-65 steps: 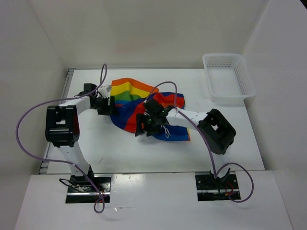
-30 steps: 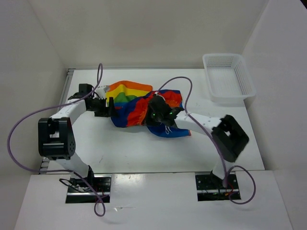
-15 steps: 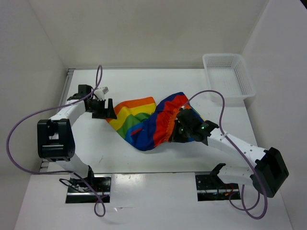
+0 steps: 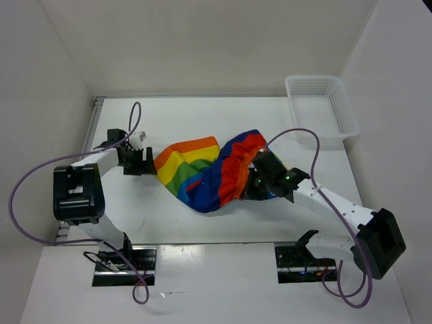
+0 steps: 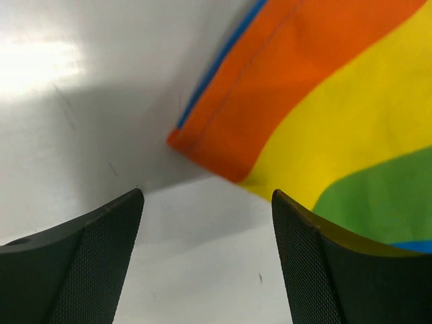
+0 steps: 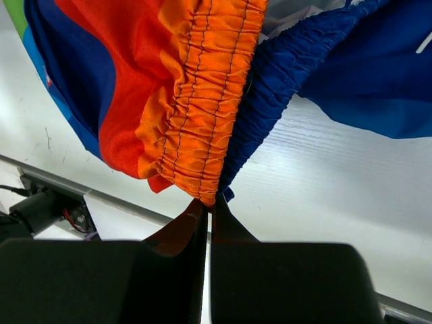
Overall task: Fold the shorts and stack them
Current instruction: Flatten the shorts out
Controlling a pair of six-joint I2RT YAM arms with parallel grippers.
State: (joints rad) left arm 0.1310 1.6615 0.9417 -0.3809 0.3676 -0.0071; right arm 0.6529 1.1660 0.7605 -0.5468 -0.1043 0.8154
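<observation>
Pinching only the waistband [image 6: 196,115], the right gripper [image 6: 206,208] is clamped tight on the shorts [image 4: 202,177], which lie bunched mid-way across the table [image 4: 169,219]. The left gripper [image 5: 207,196] is spread apart beside the orange hem [image 5: 209,142], holding nothing. So a pull could just drag the whole heap sideways.

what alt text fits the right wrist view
The right gripper, jaws shut, pinches the gathered orange and blue waistband of the rainbow shorts. The fabric bunches away from it over the white table.
</observation>
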